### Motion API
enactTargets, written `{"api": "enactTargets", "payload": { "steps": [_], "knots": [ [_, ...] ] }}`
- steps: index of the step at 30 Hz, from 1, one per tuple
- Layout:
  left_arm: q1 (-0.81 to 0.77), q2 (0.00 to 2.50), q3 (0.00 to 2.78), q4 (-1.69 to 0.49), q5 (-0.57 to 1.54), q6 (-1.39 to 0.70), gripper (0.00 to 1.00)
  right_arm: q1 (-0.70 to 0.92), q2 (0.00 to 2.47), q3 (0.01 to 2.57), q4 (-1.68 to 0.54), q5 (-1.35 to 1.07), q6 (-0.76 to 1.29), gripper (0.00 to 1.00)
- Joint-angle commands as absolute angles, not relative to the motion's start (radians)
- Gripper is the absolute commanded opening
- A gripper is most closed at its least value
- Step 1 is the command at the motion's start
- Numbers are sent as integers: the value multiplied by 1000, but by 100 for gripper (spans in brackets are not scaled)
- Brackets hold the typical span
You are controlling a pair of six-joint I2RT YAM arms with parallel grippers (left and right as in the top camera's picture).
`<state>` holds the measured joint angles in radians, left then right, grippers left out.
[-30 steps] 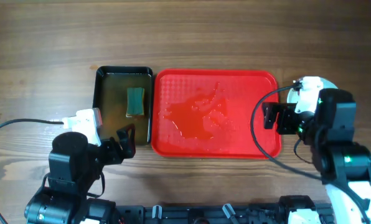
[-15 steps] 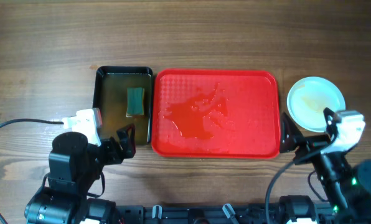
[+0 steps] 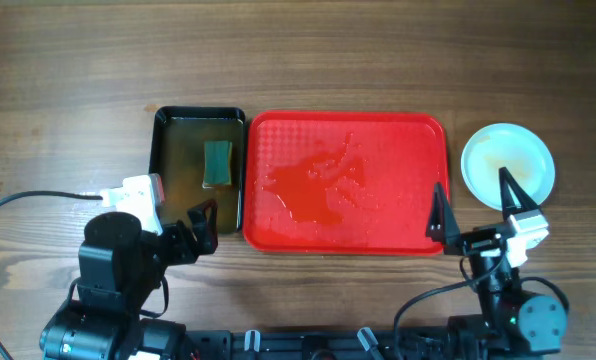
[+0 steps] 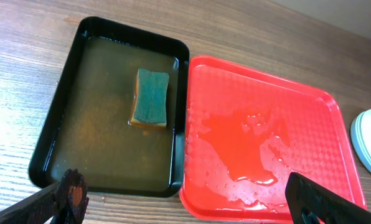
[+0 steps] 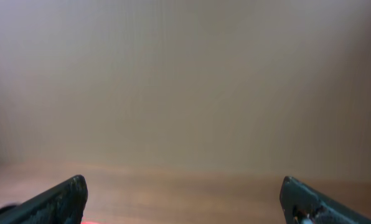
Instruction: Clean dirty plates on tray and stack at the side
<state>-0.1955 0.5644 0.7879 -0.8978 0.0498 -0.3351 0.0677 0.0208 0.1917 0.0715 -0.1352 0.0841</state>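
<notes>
right arm has pulled back from the plates toward its base.
overhead: right gripper (image 3: 468, 178) spread wide, empty, tipped upward. plates (image 3: 508, 165) stacked just beyond its right finger; tray (image 3: 398, 140) ahead-left, wet, no plates on it. task looks done.
left wrist: left gripper (image 4: 182, 186) spread, empty, black bin (image 4: 51, 134) and sponge (image 4: 151, 98) ahead.
right wrist: fingers apart, only wall ahead.

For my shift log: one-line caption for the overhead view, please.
Wet red tray bare, plates stacked at its right, sponge soaking in black bin, left claw and right claw both open.
</notes>
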Motion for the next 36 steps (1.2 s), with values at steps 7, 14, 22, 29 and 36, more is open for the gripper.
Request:
{"api": "enactTargets", "payload": {
  "steps": [7,14,22,29,36],
  "knots": [
    [-200,559,778,-896,39,-322,100,72,3,5,312,-65,7,99],
    [-200,559,778,-896,39,-322,100,72,3,5,2,-94,-73,100],
    [-200,559,778,-896,39,-322,100,68,3,5,4,-94,-90,99],
    [-200,559,778,-896,40,-322,100,68,5,5,4,-94,-90,99],
    [-200,559,778,-896,39,-322,100,68,5,5,4,-94,-90,99]
  ]
}}
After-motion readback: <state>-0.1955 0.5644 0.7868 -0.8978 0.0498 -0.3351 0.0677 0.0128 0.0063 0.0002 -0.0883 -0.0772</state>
